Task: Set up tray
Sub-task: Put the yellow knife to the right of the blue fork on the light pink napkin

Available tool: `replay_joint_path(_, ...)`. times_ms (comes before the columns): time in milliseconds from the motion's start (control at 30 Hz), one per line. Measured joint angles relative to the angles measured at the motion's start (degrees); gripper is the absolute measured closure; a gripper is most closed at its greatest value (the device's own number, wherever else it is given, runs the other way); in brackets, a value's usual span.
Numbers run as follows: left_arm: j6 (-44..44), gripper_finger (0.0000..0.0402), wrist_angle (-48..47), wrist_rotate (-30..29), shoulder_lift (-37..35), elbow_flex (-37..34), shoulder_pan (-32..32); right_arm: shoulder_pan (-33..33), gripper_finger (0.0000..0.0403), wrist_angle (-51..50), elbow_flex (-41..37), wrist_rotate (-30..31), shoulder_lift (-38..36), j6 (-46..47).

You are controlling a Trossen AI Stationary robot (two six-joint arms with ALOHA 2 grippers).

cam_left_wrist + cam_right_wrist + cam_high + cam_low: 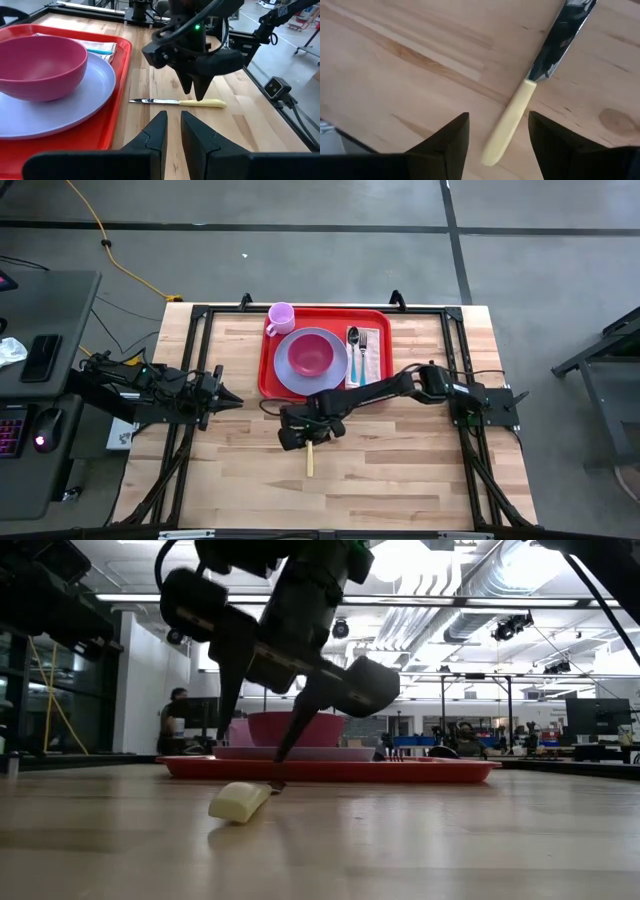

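A knife (310, 460) with a cream handle (507, 125) and a steel blade (560, 40) lies flat on the wooden table, near of the red tray (268, 375). My right gripper (497, 120) hangs open just above it, pointing steeply down. One finger stands on each side of the handle, and a gap shows on both sides. In the left wrist view its fingertips (194, 92) hover right at the handle. My left gripper (174, 116) waits at the table's left (232, 400), its fingers a narrow gap apart and holding nothing.
On the tray sit a lavender plate (300, 382) with a pink bowl (311, 352), a pink cup (281, 316) at the far left corner, and a napkin with spoon and fork (368, 355) on the right. Bare wood lies near of the knife.
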Motion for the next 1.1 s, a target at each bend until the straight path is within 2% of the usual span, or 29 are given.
replay_joint_path(433, 2.4, 0.0316, 0.3, -0.5, 0.0, 0.0, 0.0, 0.0, 0.0221, -0.2, 0.2, -1.0, 3.5, 1.8)
replay_joint_path(633, 2.9, 0.0316, 0.4, -0.5, 0.0, 0.0, 0.0, 0.1, 0.0223, -2.6, 0.2, 2.0, 3.7, 2.0)
replay_joint_path(1100, 4.4, 0.0316, 0.4, -0.5, 0.0, 0.0, 0.0, 0.3, 0.0281, -3.8, 0.1, 6.0, 3.9, 2.3)
